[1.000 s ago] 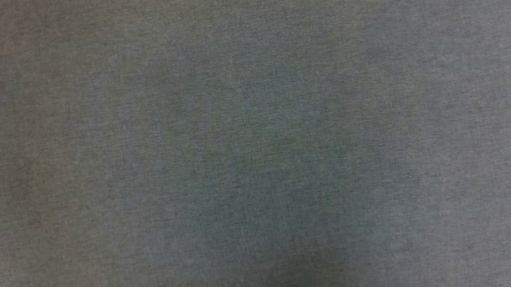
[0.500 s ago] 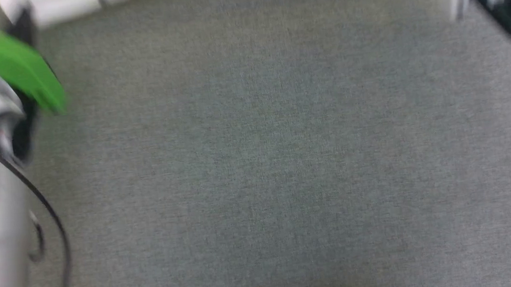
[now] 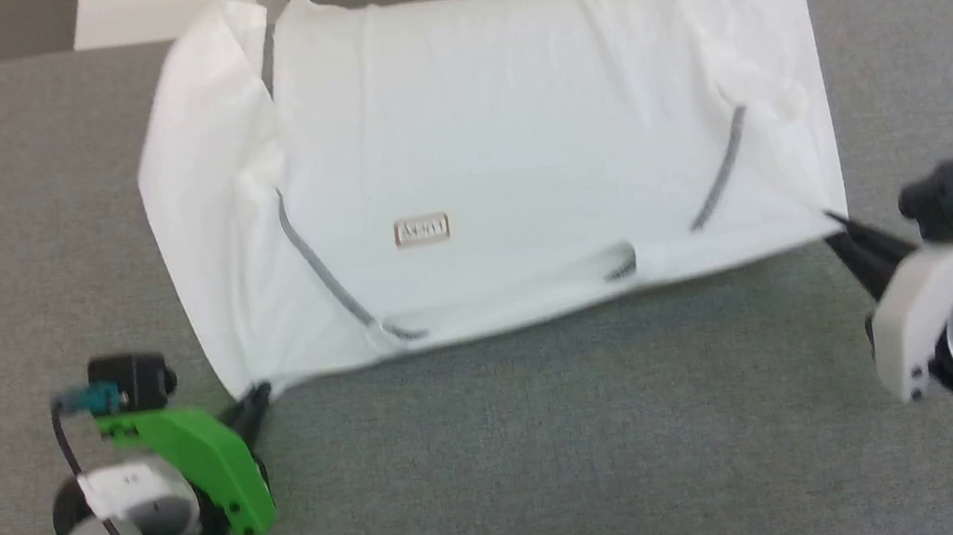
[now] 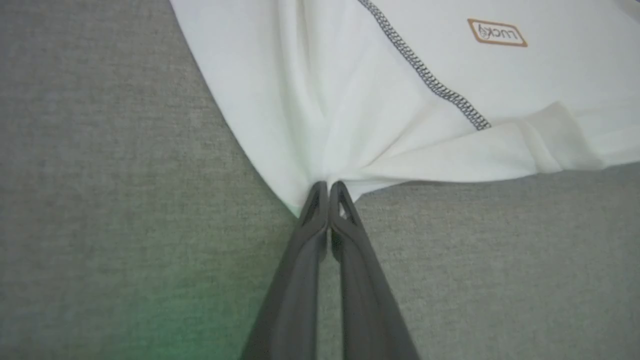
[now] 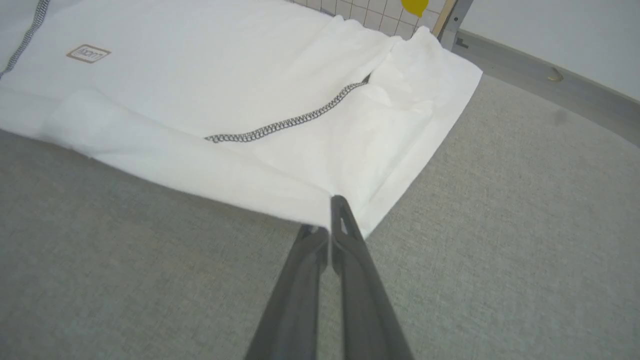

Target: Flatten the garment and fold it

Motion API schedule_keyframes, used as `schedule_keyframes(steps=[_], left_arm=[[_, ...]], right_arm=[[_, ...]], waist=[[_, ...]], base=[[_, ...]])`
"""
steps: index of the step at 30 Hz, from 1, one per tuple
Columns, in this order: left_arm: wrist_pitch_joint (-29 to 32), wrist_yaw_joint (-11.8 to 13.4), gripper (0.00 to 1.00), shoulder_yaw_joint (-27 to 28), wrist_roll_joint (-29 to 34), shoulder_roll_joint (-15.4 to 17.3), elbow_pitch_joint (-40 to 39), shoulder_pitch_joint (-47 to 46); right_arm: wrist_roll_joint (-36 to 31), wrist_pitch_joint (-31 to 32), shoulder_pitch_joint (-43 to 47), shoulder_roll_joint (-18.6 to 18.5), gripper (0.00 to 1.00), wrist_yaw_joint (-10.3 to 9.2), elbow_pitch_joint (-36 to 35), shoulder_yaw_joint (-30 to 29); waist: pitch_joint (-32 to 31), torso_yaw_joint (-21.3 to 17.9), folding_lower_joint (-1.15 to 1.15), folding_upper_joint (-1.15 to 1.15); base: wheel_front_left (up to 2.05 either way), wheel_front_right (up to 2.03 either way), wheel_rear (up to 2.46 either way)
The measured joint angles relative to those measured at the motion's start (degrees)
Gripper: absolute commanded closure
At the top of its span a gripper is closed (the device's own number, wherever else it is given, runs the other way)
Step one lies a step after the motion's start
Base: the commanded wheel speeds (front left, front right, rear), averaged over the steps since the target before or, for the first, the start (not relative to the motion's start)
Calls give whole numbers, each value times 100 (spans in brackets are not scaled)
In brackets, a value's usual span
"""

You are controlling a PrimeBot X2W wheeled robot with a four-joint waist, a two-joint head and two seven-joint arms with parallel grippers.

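Note:
The garment [image 3: 482, 159], a white thin shirt with grey zigzag seams and a small orange tag [image 3: 421, 231], lies spread on the grey cloth surface with its sleeves along both sides of the body. My left gripper [image 3: 258, 396] is shut on the garment's near left corner [image 4: 320, 170], where the fabric bunches between the fingertips [image 4: 327, 187]. At the near right corner [image 5: 345, 200] my right gripper [image 3: 834, 219] is shut on the fabric too. In the right wrist view the right gripper [image 5: 330, 205] pinches the edge, with the near hem drawn taut between both grippers.
The grey fabric-covered surface [image 3: 552, 456] stretches wide in front of the garment. A white box [image 3: 169, 6] stands beyond the far left edge. In the right wrist view a gridded panel with a yellow object [image 5: 415, 6] and a grey floor strip [image 5: 540, 75] lie past the table.
The head camera has swung from bare grey cloth up to the garment and both arms, with blur half a second ago. No move of the garment itself can be judged.

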Motion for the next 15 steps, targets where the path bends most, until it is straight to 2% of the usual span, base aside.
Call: schedule_keyframes(steps=[8, 15], left_arm=[[491, 554, 100, 10, -244, -21, -977, 1461], [825, 992, 100, -98, -332, -53, -1603, 2332]], right_arm=[[-420, 502, 1781, 672, 100, 0, -1087, -1127], [-612, 1087, 2786, 1185, 100, 0, -1619, -1712]], waist=[[-529, 29, 0, 0], [-739, 61, 0, 0]], base=[[0, 0, 0], [0, 0, 0]])
